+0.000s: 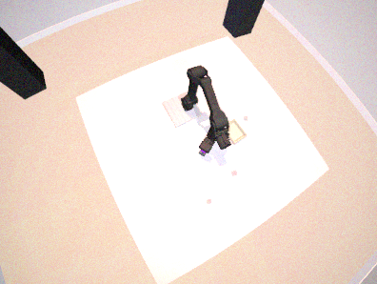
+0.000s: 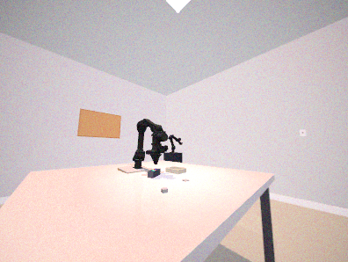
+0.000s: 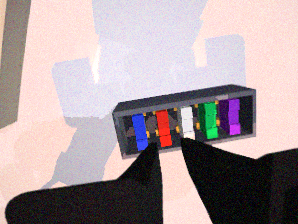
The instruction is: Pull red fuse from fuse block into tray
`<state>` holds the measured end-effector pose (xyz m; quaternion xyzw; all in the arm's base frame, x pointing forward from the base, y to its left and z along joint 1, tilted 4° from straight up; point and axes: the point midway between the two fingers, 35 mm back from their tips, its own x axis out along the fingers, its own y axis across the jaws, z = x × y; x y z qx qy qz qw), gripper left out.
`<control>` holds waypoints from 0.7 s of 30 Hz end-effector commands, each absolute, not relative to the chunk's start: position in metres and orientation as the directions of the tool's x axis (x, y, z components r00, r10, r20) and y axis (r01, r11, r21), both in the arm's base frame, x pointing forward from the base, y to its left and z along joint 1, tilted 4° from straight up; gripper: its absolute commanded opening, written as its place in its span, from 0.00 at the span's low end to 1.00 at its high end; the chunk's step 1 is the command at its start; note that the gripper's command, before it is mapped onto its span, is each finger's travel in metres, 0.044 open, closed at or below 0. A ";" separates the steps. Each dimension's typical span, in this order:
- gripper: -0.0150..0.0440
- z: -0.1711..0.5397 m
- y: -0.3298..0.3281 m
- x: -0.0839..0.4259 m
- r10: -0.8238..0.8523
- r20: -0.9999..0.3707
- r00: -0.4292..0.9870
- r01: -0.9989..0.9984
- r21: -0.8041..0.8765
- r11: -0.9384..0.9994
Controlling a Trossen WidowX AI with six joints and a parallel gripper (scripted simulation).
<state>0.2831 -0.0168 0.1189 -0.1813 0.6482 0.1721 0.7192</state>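
Note:
The dark fuse block (image 1: 202, 153) (image 2: 154, 173) (image 3: 175, 100) stands on the table. In the wrist view it holds a row of fuses: blue (image 3: 140, 131), red (image 3: 163, 128), white (image 3: 187, 121), green (image 3: 209, 120) and purple (image 3: 232, 117). The red fuse sits in its slot between blue and white. My gripper (image 2: 155, 163) (image 3: 169, 147) points down above the block, its fingertips a narrow gap apart with nothing between them. In the wrist view the tips appear at the near ends of the red and white fuses. In the top view the arm hides most of the block. The tray (image 1: 241, 128) (image 2: 176, 171) is beside the block.
Small pinkish cubes (image 1: 234, 172) (image 2: 164, 190) lie on the table, others farther off. A flat pale board (image 1: 175, 113) (image 2: 127, 169) lies by my arm's base. A tray wall (image 3: 15, 60) shows at the wrist view's left edge. Another arm (image 2: 175, 141) stands in the background.

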 end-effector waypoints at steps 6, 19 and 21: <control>0.38 0.107 -0.017 0.284 0.009 -0.996 0.091 -0.485 -0.036 0.874; 0.38 0.095 -0.018 0.285 0.009 -0.996 0.091 -0.485 -0.036 0.874; 0.38 0.093 -0.018 0.285 0.009 -0.996 0.091 -0.485 -0.036 0.874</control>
